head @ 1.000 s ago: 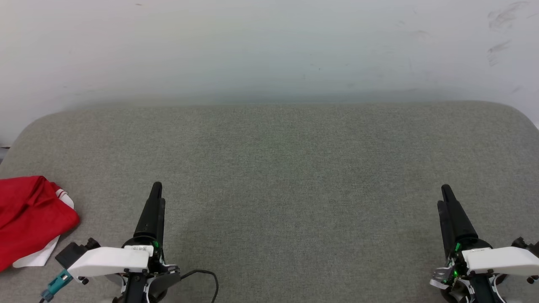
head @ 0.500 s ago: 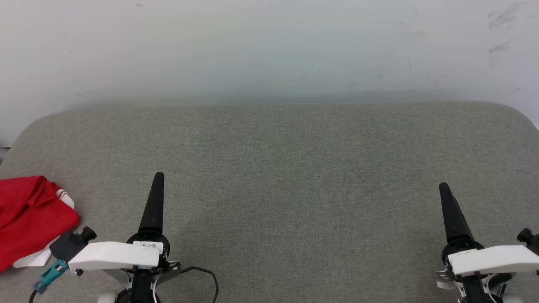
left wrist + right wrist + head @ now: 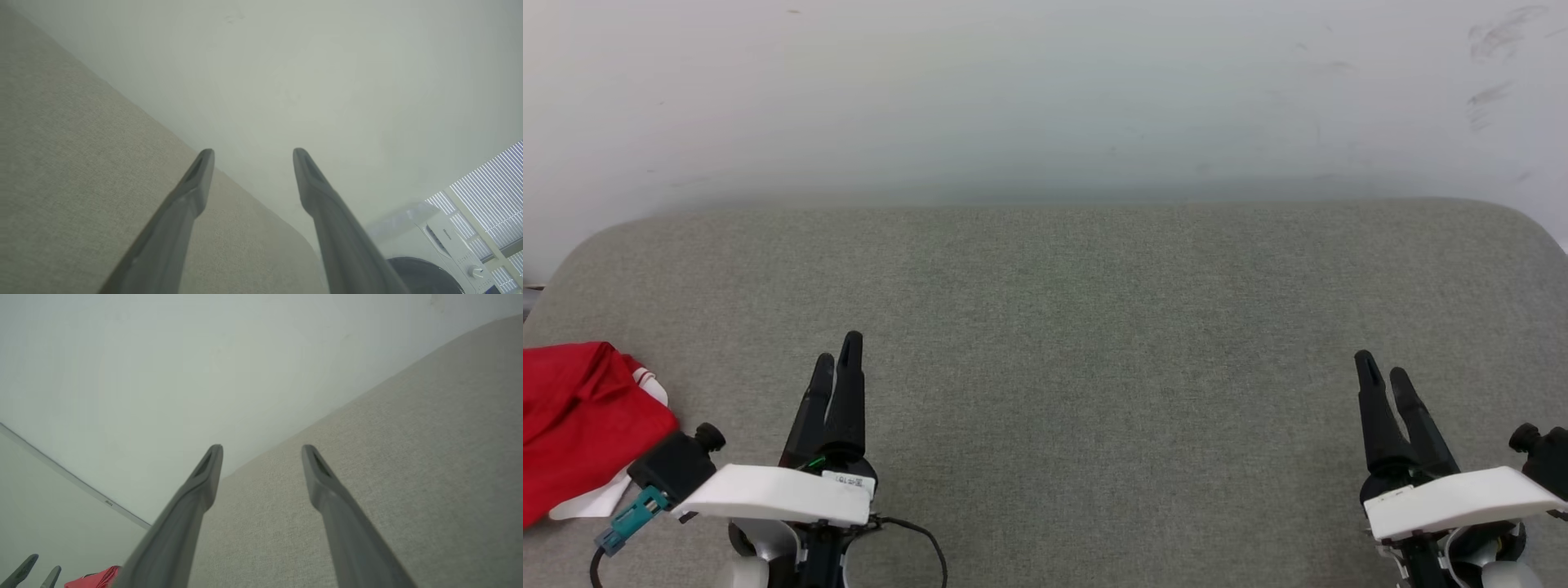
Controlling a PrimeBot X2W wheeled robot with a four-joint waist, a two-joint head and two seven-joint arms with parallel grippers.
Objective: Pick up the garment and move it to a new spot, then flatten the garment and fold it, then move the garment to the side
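The red garment [image 3: 580, 425] lies bunched at the left edge of the grey padded table [image 3: 1078, 327], a white sleeve end showing at its right side. My left gripper [image 3: 837, 349] hovers over the table just right of it, open and empty; in the left wrist view [image 3: 249, 152] its fingers stand well apart. At the lower right my right gripper [image 3: 1380, 367] is open too, far from the garment. In the right wrist view [image 3: 261, 448] a corner of the red garment [image 3: 96, 576] shows at the bottom left.
A white wall [image 3: 1045, 90] rises right behind the table's far edge. A cable [image 3: 923, 539] loops on the table by my left wrist. The left wrist view catches a white washing machine [image 3: 445, 241] beyond the table's corner.
Both wrists have rolled, so each gripper now shows two fingers instead of one edge-on. The left gripper has shifted slightly right. The garment has not moved.
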